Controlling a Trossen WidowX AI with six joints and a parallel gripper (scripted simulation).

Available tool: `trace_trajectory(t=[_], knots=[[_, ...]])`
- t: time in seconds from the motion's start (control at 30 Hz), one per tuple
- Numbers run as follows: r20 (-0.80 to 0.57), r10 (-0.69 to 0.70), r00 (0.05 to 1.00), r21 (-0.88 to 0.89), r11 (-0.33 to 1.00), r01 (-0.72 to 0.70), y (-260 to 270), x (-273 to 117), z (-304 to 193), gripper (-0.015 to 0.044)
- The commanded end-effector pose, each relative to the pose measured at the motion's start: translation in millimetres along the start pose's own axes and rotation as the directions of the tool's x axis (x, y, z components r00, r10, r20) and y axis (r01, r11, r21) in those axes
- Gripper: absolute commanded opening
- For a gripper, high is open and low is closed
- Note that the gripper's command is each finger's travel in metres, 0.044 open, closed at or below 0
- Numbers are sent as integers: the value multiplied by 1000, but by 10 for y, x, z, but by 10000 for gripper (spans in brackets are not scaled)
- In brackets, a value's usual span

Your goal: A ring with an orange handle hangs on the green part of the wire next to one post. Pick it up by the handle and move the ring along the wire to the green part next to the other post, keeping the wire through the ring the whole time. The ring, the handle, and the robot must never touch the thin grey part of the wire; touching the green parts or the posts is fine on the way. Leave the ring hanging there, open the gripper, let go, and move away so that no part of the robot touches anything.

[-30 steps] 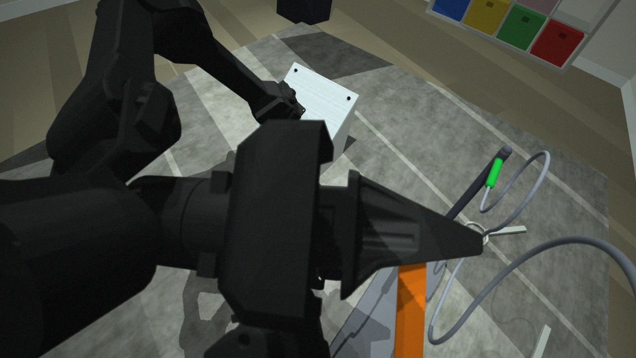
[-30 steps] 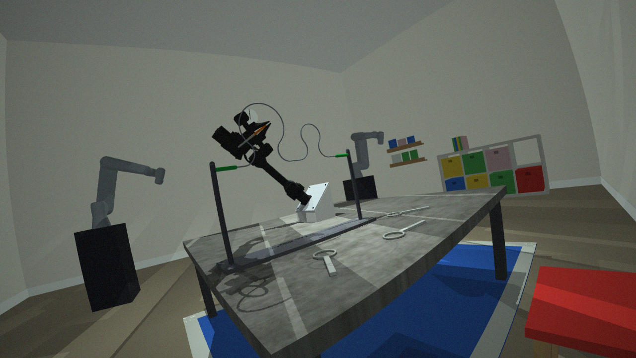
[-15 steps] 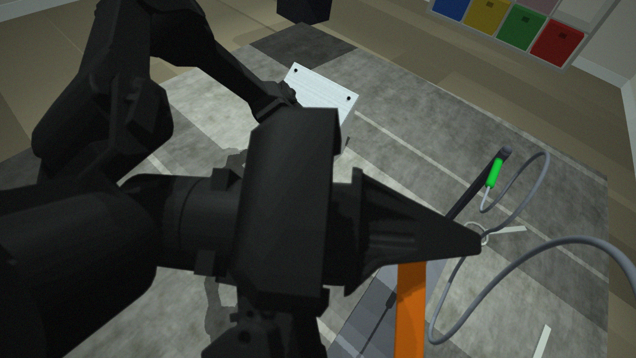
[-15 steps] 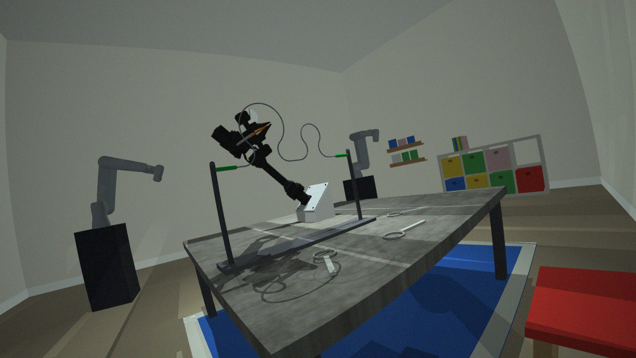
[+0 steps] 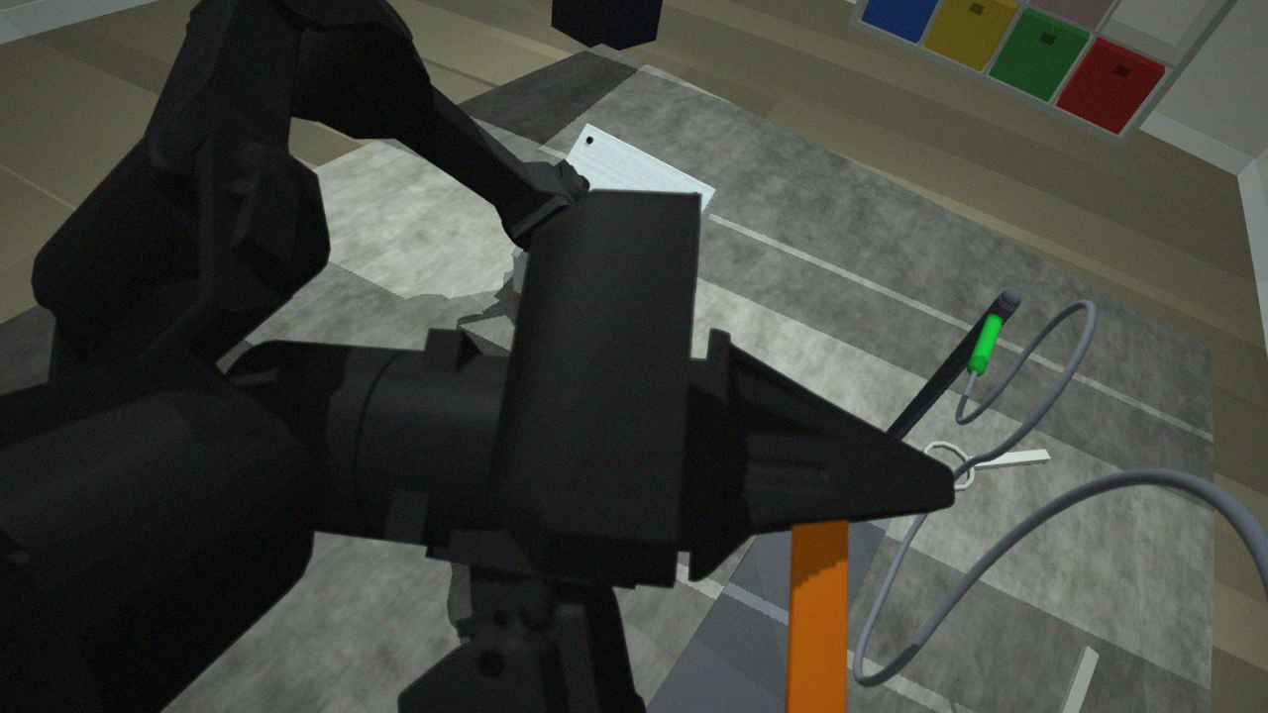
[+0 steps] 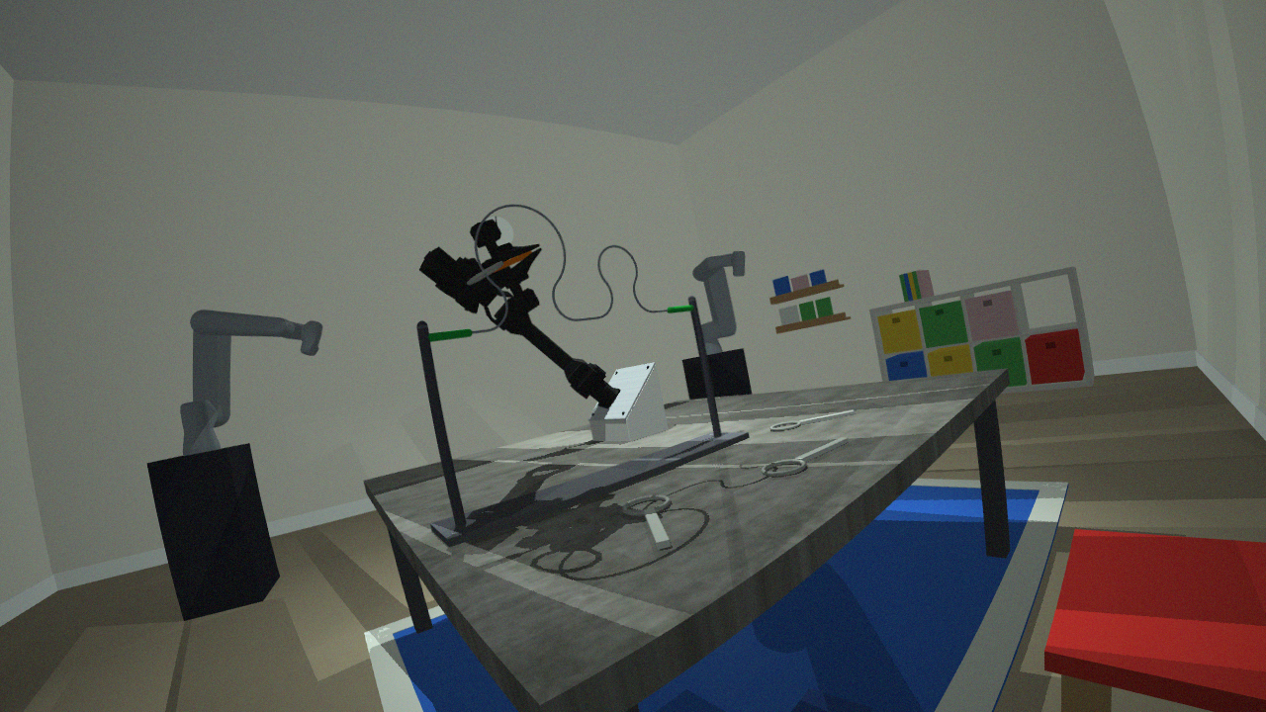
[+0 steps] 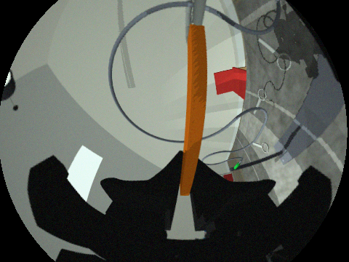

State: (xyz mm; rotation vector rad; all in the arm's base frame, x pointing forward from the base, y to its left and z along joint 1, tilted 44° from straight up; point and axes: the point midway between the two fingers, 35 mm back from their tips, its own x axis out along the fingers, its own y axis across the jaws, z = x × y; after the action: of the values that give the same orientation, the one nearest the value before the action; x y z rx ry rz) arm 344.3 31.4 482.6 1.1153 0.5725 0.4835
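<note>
Right now your tool (image 5: 948, 487) (image 6: 537, 246) (image 7: 185, 153) is clamped on the orange handle (image 5: 819, 620) (image 6: 520, 258) (image 7: 197, 91). The ring (image 6: 485, 270) (image 7: 198, 12) is up at the big loop of the grey wire (image 5: 1170, 475) (image 6: 565, 247) (image 7: 110, 73), on the side of the near post (image 6: 440, 424), which stands by the left corner of the surface (image 6: 752, 549) in the exterior view. You see the ring almost edge-on, so you can't tell its clearance from the wire, nor which way it's headed.

The step in hand looks like threading this bend. Take it in short moves, turning your wrist so the ring's plane stays square across the wire, with the wire near the middle of the opening. Watch the handle and tool too, since the loop curls close around them and a wide wrist turn could brush grey. If you're bound for the far post (image 5: 939, 383) (image 6: 705, 372), towards the back edge, the smaller bends come next; let go only once the ring hangs on its green part (image 5: 985, 344) (image 6: 679, 309) (image 7: 237, 166).
</note>
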Motion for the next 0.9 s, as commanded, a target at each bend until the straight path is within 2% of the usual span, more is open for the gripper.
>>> trace_trajectory(t=[0.0, 0.87], knots=[[5, -7, 1000, -33, 999, 7, 31, -12, 2, -150], [17, -100, 995, -169, 981, 101, -27, -13, 7, -150]])
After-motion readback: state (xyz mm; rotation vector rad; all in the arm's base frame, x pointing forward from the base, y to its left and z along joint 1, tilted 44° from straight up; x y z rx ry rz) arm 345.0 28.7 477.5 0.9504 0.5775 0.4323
